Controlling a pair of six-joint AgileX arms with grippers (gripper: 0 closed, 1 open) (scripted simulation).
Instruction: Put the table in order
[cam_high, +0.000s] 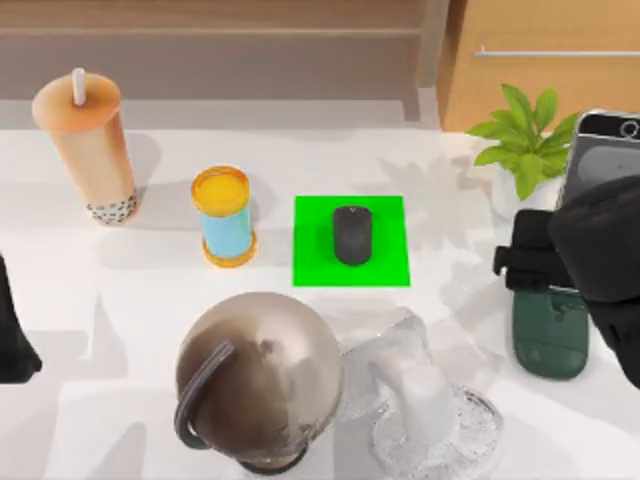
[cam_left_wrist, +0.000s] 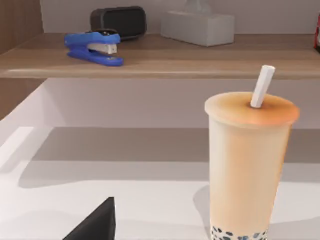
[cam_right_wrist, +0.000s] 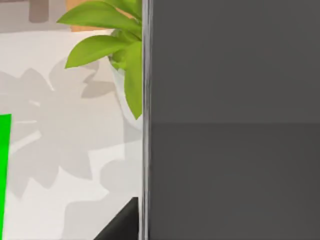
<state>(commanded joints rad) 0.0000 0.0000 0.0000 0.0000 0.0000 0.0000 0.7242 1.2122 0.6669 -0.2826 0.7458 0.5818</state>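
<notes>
**Table contents and arm positions**

The table (cam_high: 130, 330): white, smooth, pale top, wide beneath everything, with a wooden shelf and cabinet along its far edge.

Our right gripper (cam_high: 585, 250): over the table's right edge, its dark bulk raised above a dark green phone stand (cam_high: 548, 335). It carries a phone (cam_high: 603, 150), upright, its grey slab close against the right wrist camera; we take the fingers as clamped on it, though they are hidden. Just beyond the gripper: a potted plant (cam_high: 525, 140).

Toward the table's middle from that gripper: a green mat (cam_high: 385, 240) with a black mouse (cam_high: 351, 235) on it, then a blue can with an orange lid (cam_high: 225, 215), then a bubble tea cup (cam_high: 88, 150).

Near edge: a brown bell (cam_high: 260, 380) and a clear glass dish (cam_high: 430, 420).

Our left arm (cam_high: 15, 330): parked at the left edge; whether its fingers are apart we cannot tell. Ahead of it, on the shelf: a blue stapler (cam_left_wrist: 94, 47).
</notes>
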